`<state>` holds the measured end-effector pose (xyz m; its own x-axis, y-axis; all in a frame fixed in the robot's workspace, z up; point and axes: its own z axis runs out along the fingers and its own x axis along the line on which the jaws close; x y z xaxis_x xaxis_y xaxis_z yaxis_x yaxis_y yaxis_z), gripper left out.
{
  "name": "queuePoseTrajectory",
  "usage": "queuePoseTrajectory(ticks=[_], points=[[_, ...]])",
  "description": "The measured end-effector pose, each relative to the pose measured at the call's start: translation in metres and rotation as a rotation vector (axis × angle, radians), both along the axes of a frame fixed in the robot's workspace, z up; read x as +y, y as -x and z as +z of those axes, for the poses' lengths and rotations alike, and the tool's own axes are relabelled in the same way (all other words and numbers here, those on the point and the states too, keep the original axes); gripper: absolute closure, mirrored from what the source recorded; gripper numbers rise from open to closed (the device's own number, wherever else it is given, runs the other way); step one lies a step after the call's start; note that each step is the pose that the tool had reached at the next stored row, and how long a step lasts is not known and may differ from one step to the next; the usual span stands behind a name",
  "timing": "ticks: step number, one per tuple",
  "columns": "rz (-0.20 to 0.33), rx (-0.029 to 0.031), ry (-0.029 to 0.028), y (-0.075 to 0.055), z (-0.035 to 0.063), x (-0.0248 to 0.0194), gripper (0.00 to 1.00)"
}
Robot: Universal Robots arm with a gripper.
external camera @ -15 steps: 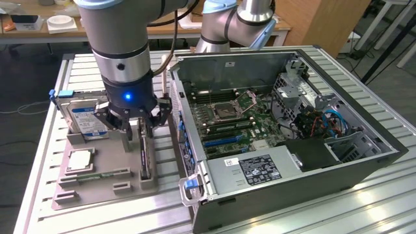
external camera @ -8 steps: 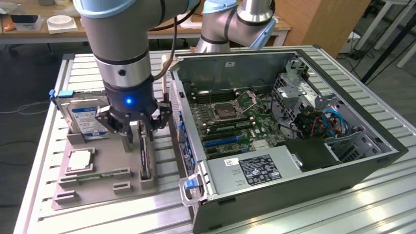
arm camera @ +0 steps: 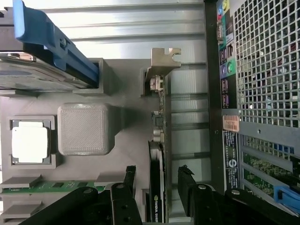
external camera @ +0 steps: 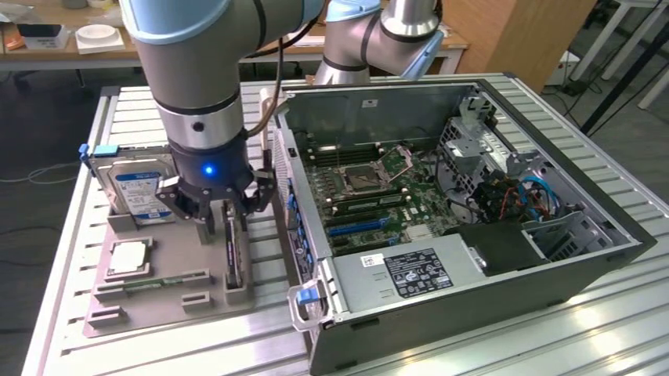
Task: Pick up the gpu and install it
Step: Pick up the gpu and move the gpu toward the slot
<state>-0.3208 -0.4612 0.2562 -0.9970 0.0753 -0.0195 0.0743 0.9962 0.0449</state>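
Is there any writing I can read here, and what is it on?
"NVIDIA", probably: gpu edge.
hard drive label: too small to read.
power supply label: too small to read.
orange sticker on the computer case: blurred.

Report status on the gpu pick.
Fingers open, straddling the gpu. Gpu on edge in gray tray slot, not lifted. Nothing in the way.

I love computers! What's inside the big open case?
Inside the case are a green motherboard, a grey power supply and blue cables. The power supply covers part of the motherboard, so what's beneath it cannot be seen.
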Motion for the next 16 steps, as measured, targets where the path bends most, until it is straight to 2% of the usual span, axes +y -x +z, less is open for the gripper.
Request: queuePoseTrajectory(ticks=[16], points=[[0.0, 0.0, 0.0, 0.0, -0.0205, 0.0, 0.51]])
